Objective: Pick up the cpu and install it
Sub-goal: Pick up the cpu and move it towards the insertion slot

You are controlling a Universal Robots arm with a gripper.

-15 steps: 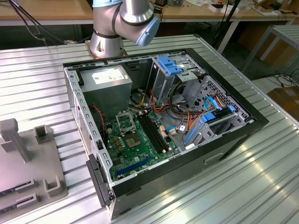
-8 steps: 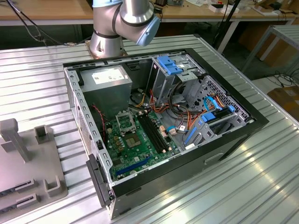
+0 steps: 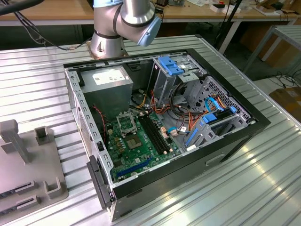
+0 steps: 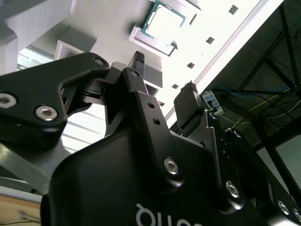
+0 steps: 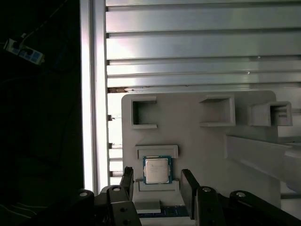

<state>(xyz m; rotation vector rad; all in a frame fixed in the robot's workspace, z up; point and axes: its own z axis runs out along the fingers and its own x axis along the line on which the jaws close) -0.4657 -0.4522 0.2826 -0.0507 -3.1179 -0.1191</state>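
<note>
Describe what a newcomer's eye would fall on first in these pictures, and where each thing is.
The open computer case on the ribbed metal table dominates the exterior view, its green motherboard exposed inside. In the first wrist view, the cpu lies in a recess of a grey tray, with the open end effector hanging over it.

Small, flat and square, with a dull silver-grey metal lid and a thin green edge: the cpu (image 5: pixel 156 170), seen in both wrist views (image 4: pixel 162 23). Lying lid up, level, seated in a shallow recess of a pale grey holder (image 5: pixel 197 141). Beyond the pincer (image 5: pixel 157 181), in line with the gap between its spread fingers. Touched by neither.
</note>
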